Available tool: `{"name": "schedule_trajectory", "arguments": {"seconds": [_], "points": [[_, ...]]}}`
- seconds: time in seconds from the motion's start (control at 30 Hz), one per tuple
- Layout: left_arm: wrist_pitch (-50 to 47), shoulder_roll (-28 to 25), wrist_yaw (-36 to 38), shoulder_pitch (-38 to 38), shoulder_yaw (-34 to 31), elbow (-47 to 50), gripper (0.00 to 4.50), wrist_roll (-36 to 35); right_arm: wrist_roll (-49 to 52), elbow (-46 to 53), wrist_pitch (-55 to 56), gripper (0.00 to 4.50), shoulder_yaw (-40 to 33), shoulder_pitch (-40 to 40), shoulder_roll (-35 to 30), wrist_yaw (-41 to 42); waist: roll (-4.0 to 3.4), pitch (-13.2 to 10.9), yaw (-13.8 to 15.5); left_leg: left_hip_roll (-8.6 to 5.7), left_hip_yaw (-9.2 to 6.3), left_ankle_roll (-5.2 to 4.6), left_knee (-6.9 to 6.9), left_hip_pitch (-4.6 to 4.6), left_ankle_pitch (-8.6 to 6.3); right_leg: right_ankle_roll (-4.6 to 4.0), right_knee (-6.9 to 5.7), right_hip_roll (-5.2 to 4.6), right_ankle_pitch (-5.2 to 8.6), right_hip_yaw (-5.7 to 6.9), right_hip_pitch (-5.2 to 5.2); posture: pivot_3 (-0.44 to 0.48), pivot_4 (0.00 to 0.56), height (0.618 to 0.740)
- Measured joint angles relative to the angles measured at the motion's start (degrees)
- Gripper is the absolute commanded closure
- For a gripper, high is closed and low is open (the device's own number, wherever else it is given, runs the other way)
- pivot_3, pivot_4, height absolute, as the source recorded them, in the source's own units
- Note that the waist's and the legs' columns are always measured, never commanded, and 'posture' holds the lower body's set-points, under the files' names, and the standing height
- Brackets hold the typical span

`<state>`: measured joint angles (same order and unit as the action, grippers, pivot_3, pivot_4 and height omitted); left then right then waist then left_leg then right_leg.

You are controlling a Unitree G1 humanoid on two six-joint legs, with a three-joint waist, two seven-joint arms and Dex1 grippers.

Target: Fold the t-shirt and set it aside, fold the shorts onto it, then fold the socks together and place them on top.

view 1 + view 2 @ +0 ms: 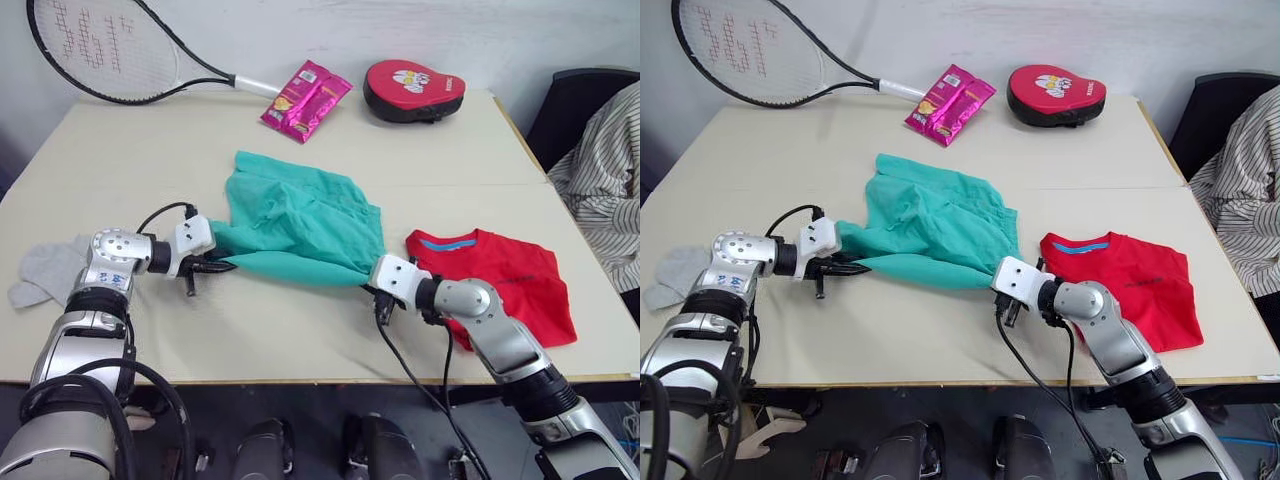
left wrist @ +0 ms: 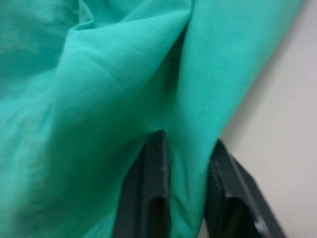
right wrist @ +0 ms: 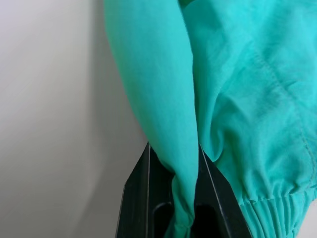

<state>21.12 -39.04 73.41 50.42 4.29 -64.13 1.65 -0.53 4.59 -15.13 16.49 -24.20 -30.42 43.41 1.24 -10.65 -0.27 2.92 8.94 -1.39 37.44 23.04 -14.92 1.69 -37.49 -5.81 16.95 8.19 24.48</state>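
The teal shorts (image 1: 295, 225) lie crumpled in the middle of the table, their near edge stretched between my two grippers. On the shorts' left corner my left gripper (image 1: 222, 266) is closing, with teal fabric between its fingers (image 2: 156, 198). At the right corner, by the elastic waistband (image 3: 277, 210), my right gripper (image 1: 370, 276) is shut on a fold of the shorts. The red t-shirt (image 1: 500, 280) lies folded flat on the table's right, just beyond my right wrist. Near the left edge, beside my left forearm, lie the grey socks (image 1: 45, 270).
A tennis racket (image 1: 110, 50), a pink snack packet (image 1: 305, 98) and a red padded pad (image 1: 412, 90) lie along the table's far side. A striped garment (image 1: 600, 180) hangs over a dark chair off the right edge. The table's front edge (image 1: 300, 380) runs just below my grippers.
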Motion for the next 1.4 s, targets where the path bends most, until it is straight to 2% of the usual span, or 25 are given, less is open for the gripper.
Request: {"name": "schedule_trajectory", "arguments": {"seconds": [0.13, 0.23, 0.3, 0.37, 0.47, 0.53, 0.6, 0.63, 0.67, 0.73, 0.9, 1.0, 1.1, 1.27, 1.4], "points": [[-3.7, -0.8, 7.1, -3.8, -3.2, 3.1, 4.49, -4.8, 2.8, -0.9, 0.2, 4.50, -2.1, -1.6, 1.2, 1.4, 0.02, 0.0, -0.5, 0.03, 0.05, 0.04, 0.00, 0.11, 0.01, 0.00, 0.03, 0.03, 0.01, 0.05, 0.08, 0.000, 0.150, 0.740], [-10.9, -3.3, 12.0, -9.0, -5.4, 10.4, 4.49, -9.1, 5.2, -2.3, 1.2, 4.50, -3.6, -3.0, 1.7, 3.3, 0.09, -0.1, -1.6, 0.07, 0.05, 0.04, -0.04, 0.11, 0.01, 0.00, 0.05, 0.06, 0.01, 0.05, 0.09, 0.000, 0.150, 0.740], [-18.6, -4.8, 12.5, -13.7, -8.1, 20.2, 4.49, -14.3, 7.2, -3.0, 1.5, 4.50, -4.7, -3.8, 1.8, 4.8, 0.22, -0.2, -2.0, 0.15, 0.03, 0.12, -0.07, 0.12, 0.04, -0.02, 0.03, 0.08, 0.02, 0.02, 0.11, 0.000, 0.150, 0.740], [-28.6, -8.0, 12.3, -22.1, -12.4, 36.3, 4.49, -21.1, 10.6, -3.1, 2.5, 4.50, -6.0, -4.8, 1.6, 8.5, 0.31, -0.2, -2.5, 0.19, 0.01, 0.38, -0.16, 0.14, 0.17, -0.03, 0.06, 0.12, 0.03, -0.02, 0.12, 0.000, 0.150, 0.740], [-40.5, -11.6, 9.4, -34.2, -20.3, 59.3, 4.49, -31.1, 14.7, -1.9, 4.5, 4.50, -7.1, -4.3, -3.0, 17.0, 0.28, -0.3, -2.8, 0.18, -0.02, 0.40, -0.23, 0.07, 0.16, 0.01, 0.19, 0.11, 0.07, -0.11, 0.06, 0.000, 0.150, 0.740], [-45.3, -13.4, 7.6, -39.9, -23.8, 68.2, 4.49, -34.3, 16.4, -0.9, 5.1, 4.50, -7.4, -3.7, -4.2, 20.5, 0.29, -0.3, -2.5, 0.17, -0.03, 0.38, -0.25, 0.06, 0.12, 0.01, 0.23, 0.11, 0.08, -0.11, 0.05, 0.000, 0.150, 0.740], [-49.5, -18.1, 8.4, -52.5, -27.5, 77.6, 4.49, -35.4, 19.8, 2.9, 4.7, 4.50, -7.6, -0.4, -6.6, 24.9, 0.24, -0.3, -2.6, 0.17, -0.03, 0.43, -0.36, -0.07, 0.04, -0.04, 0.27, 0.11, 0.11, -0.17, 0.01, 0.000, 0.150, 0.740], [-50.5, -18.4, 8.9, -54.9, -27.8, 79.0, 4.49, -35.4, 20.5, 3.6, 4.4, 4.50, -7.6, 0.8, -7.4, 26.0, 0.20, -0.3, -2.5, 0.17, -0.03, 0.40, -0.37, -0.10, 0.00, -0.05, 0.29, 0.11, 0.12, -0.16, -0.01, 0.000, 0.150, 0.740], [-51.9, -18.7, 10.0, -60.8, -29.7, 82.3, 4.49, -36.1, 21.0, 5.1, 2.6, 4.50, -6.4, 1.7, -8.8, 27.8, 0.22, -0.4, -2.4, 0.23, -0.03, 0.31, -0.34, -0.02, -0.07, -0.13, 0.26, 0.16, 0.14, -0.15, 0.11, 0.000, 0.150, 0.740], [-53.8, -18.6, 11.0, -65.9, -31.4, 85.2, 4.49, -38.0, 21.2, 7.0, 1.2, 4.50, -4.9, 3.6, -11.7, 30.0, 0.21, -0.4, -2.0, 0.28, -0.06, 0.62, -0.31, -0.06, -0.30, -0.23, 0.29, 0.20, 0.19, -0.11, 0.08, 0.000, 0.150, 0.740], [-57.0, -20.6, 11.6, -73.4, -33.8, 88.6, 4.49, -39.9, 21.1, 9.9, -3.5, 4.50, -1.1, 4.9, -15.4, 32.8, 0.20, -0.4, -1.1, 0.41, -0.06, 0.67, -0.33, -0.03, -0.32, -0.46, 0.52, 0.31, 0.27, -0.02, 0.08, 0.000, 0.150, 0.740], [-57.2, -21.2, 11.7, -72.9, -32.6, 88.0, 4.49, -39.8, 20.8, 10.3, -4.0, 4.50, 0.3, 4.5, -16.7, 34.4, 0.18, -0.4, -1.0, 0.42, -0.06, 0.66, -0.34, 0.06, -0.37, -0.46, 0.62, 0.30, 0.26, 0.01, 0.11, 0.000, 0.150, 0.740], [-59.3, -22.1, 10.7, -66.8, -31.0, 86.3, 4.49, -42.0, 21.4, 10.0, -5.1, 4.50, 0.3, 3.0, -18.1, 36.1, 0.16, -0.4, -0.6, 0.43, -0.06, 0.65, -0.32, 0.11, -0.37, -0.45, 0.61, 0.30, 0.23, 0.02, 0.13, 0.000, 0.150, 0.740], [-64.5, -26.2, 9.0, -49.8, -30.1, 80.0, 4.49, -47.6, 30.5, 11.7, -13.7, 4.50, -5.3, 1.8, -18.2, 35.6, 0.11, -0.4, 0.1, 0.48, -0.07, 0.68, -0.32, 0.11, -0.39, -0.49, 0.54, 0.31, 0.16, 0.10, 0.15, 0.000, 0.150, 0.740], [-65.2, -31.6, 9.9, -31.8, -25.8, 71.1, 4.49, -48.5, 41.1, 13.6, -24.3, 4.50, -12.2, -4.0, -18.4, 32.9, 0.07, -0.5, -0.1, 0.49, -0.07, 0.60, -0.30, 0.15, -0.33, -0.49, 0.52, 0.37, 0.10, 0.13, 0.17, 0.000, 0.150, 0.740]]}}
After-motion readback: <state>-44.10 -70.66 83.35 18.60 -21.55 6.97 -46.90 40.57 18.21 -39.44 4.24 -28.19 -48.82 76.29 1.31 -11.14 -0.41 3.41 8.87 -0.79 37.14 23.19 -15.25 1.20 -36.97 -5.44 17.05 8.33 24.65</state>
